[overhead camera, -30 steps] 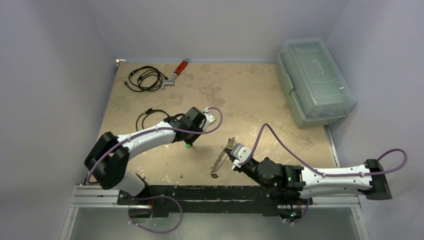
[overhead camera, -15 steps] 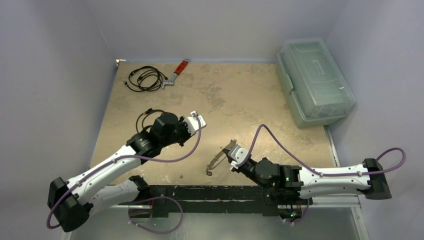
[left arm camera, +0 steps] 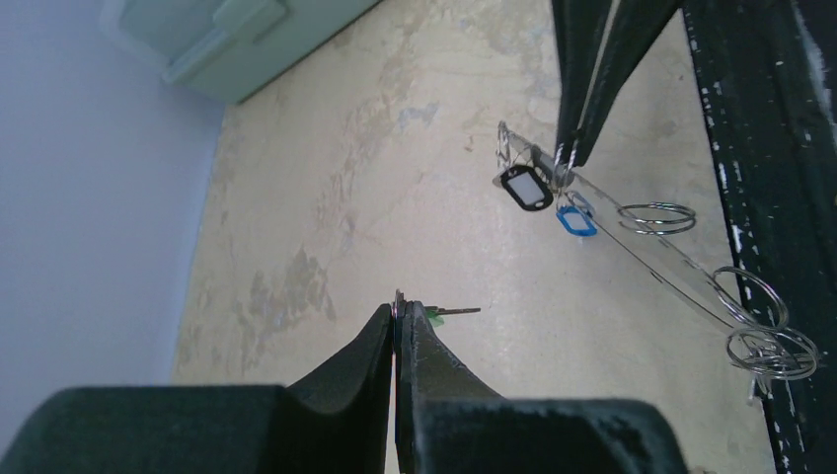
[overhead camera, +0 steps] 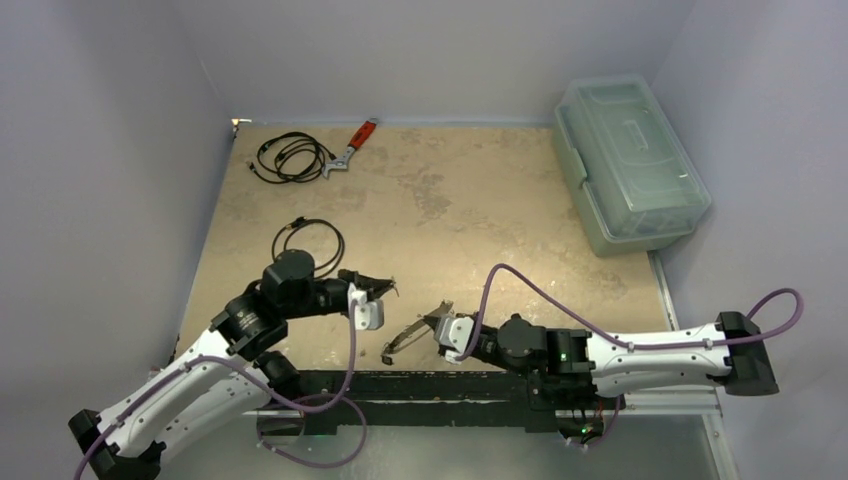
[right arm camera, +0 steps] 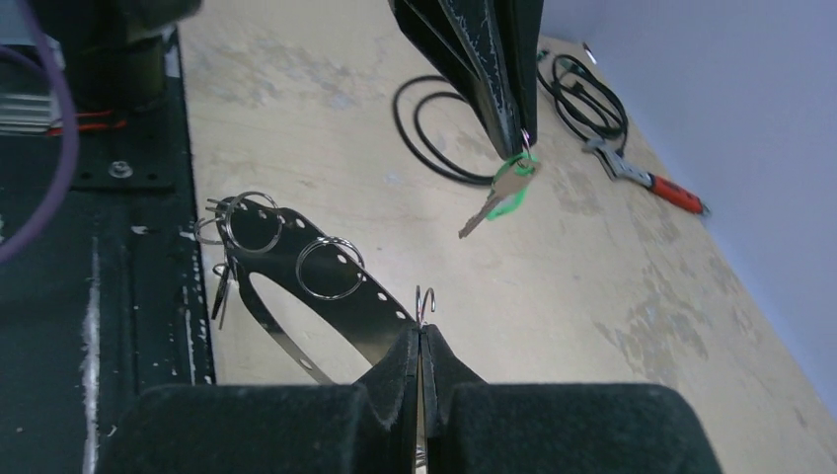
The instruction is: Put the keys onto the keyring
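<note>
Green key (right arm camera: 498,200) (left claw (left arm camera: 398,311)) — arm (overhead camera: 215,365) raised, outstretched

No writing, brand, number or sign can be read in any view. The dark key tag (left arm camera: 526,188) carries a white insert that looks blank. The blue key tag (left arm camera: 575,220) and the green-tagged key (right arm camera: 498,197) are too small to tell. The keyring (right arm camera: 375,314) shows only punched holes. The lidded box (overhead camera: 630,160) at two o'clock on the table (overhead camera: 480,200) and the red-handled wrench (overhead camera: 352,147) at eleven o'clock show no legible marking.
</note>
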You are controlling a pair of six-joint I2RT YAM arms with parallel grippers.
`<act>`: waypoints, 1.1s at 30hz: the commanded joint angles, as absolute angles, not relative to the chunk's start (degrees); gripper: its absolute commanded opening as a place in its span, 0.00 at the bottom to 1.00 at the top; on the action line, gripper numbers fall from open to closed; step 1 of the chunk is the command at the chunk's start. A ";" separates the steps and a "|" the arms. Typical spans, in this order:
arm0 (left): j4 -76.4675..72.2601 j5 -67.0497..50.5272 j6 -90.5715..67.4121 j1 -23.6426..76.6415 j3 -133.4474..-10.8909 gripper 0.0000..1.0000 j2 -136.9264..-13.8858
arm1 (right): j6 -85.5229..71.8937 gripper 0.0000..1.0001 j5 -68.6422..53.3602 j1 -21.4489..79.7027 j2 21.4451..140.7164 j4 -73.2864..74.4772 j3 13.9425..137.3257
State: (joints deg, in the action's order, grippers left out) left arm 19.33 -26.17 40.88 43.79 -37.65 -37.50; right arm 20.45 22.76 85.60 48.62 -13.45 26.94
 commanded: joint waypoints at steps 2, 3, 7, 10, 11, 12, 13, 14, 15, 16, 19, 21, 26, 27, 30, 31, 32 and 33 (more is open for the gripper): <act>23.34 -37.61 53.05 45.21 -36.29 0.00 -33.02 | 24.93 0.00 13.42 85.96 49.37 -15.51 31.47; 23.88 -38.34 54.80 45.63 -36.01 0.00 -32.52 | 25.28 0.00 12.61 85.97 49.66 -15.17 31.88; 25.22 -38.69 60.14 46.89 -35.22 0.00 -30.73 | 26.97 0.00 10.56 85.96 51.13 -13.31 33.67; 26.50 -38.05 62.07 48.02 -35.39 0.00 -30.91 | 27.69 0.00 9.64 85.96 52.07 -12.00 34.84; 27.13 -37.99 62.58 48.57 -35.60 0.00 -31.20 | 27.87 0.00 9.20 85.96 52.42 -11.55 35.22; 27.76 -37.84 63.38 48.97 -35.88 0.00 -31.59 | 28.01 0.00 8.70 85.96 52.77 -11.13 35.61; 28.23 -37.62 64.06 49.47 -36.13 0.00 -31.83 | 28.25 0.00 8.18 85.96 53.19 -10.63 36.05; 28.79 -37.43 64.80 49.95 -36.46 0.00 -32.09 | 28.46 0.00 7.88 85.96 53.64 -10.26 36.38; 29.30 -37.23 65.60 50.45 -36.85 0.00 -32.36 | 28.66 0.00 7.71 85.96 54.08 -9.88 36.75; 29.88 -36.93 66.39 50.83 -37.29 0.00 -32.54 | 28.85 0.00 7.54 85.96 54.54 -9.51 37.11; 32.30 -36.82 68.70 51.62 -39.25 0.00 -33.48 | 29.47 0.00 7.69 85.96 55.71 -8.65 37.98; 34.10 -36.91 69.94 52.13 -40.47 0.00 -34.14 | 29.74 0.00 7.73 85.98 56.10 -8.47 38.28; 36.21 -37.21 71.07 52.96 -42.15 0.00 -34.52 | 30.06 0.00 7.41 85.96 56.58 -8.28 38.49; 36.52 -37.25 71.14 53.11 -42.45 0.00 -34.58 | 30.06 0.00 7.39 85.96 56.74 -8.21 38.57; 37.09 -37.39 71.37 53.58 -43.16 0.00 -34.92 | 30.17 0.00 7.15 85.96 57.31 -8.05 38.82; 37.17 -37.50 71.44 53.72 -43.34 0.00 -35.16 | 30.15 0.00 7.08 85.96 57.57 -8.02 38.97; 37.19 -37.54 71.45 53.85 -43.41 0.00 -35.38 | 30.15 0.00 7.04 85.96 57.90 -8.00 39.08; 37.26 -37.48 71.45 54.00 -43.55 0.00 -35.72 | 30.21 0.00 7.03 85.96 58.18 -7.97 39.27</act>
